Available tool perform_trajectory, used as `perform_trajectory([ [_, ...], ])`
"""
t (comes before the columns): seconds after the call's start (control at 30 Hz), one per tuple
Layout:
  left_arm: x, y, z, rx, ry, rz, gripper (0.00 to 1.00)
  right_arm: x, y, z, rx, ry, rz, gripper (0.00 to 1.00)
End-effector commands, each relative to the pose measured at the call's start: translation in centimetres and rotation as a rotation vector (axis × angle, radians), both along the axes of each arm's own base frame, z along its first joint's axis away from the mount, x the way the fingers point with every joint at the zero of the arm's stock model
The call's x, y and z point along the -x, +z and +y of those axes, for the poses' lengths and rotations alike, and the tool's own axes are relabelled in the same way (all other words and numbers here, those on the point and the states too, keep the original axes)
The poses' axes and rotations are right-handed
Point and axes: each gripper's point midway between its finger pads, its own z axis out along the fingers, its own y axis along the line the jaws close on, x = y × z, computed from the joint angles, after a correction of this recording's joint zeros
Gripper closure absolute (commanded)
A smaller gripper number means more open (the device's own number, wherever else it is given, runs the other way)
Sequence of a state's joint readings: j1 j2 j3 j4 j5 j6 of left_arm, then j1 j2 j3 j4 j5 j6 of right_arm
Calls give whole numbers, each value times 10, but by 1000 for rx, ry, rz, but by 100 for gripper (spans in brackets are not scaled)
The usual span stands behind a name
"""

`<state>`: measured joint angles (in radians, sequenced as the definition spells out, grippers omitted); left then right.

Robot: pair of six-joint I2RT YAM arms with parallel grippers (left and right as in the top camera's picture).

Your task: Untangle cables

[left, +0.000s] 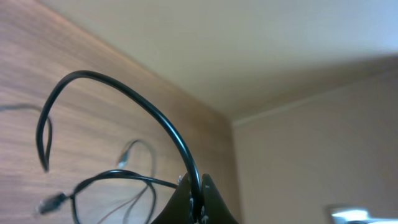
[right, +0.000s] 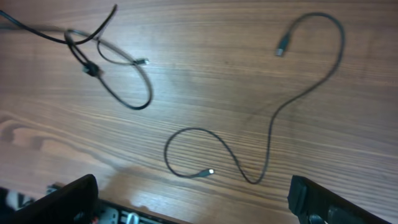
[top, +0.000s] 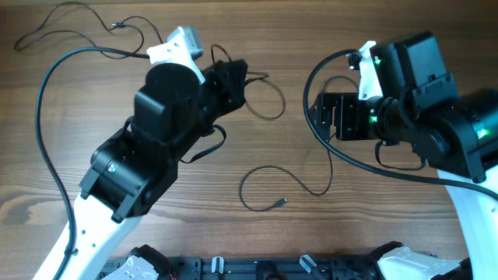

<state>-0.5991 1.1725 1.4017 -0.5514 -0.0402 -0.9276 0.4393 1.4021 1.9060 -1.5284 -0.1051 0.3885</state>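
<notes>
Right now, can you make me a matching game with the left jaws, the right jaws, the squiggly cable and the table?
Things:
1. left jaws
2. right jaws
3. squiggly cable
4. table

Place, colour or state:
A. brown wood
B. wide open, holding nothing
C. lying loose and flat, nothing gripping it
D. shut on a black cable

Right pairs: 1-D, 2-B, 3-C, 4-A

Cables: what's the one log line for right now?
left hand: shut on one cable | right hand: open, empty | another cable: lying loose
</notes>
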Motion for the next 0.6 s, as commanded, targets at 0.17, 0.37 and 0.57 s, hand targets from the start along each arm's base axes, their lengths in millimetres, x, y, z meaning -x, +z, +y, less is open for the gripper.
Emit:
perform_trajectory([
  [0.17, 18, 31, 7, 292, 44, 82, 96, -24, -24, 40, -59, 163, 71, 0],
  [0.37, 33, 47, 13, 364, 33, 75, 96, -44, -31, 46, -50, 155, 49, 2],
  [0.57, 50, 55, 3, 436, -53, 122, 96, -66, -35, 42, 0, 108, -7, 68],
])
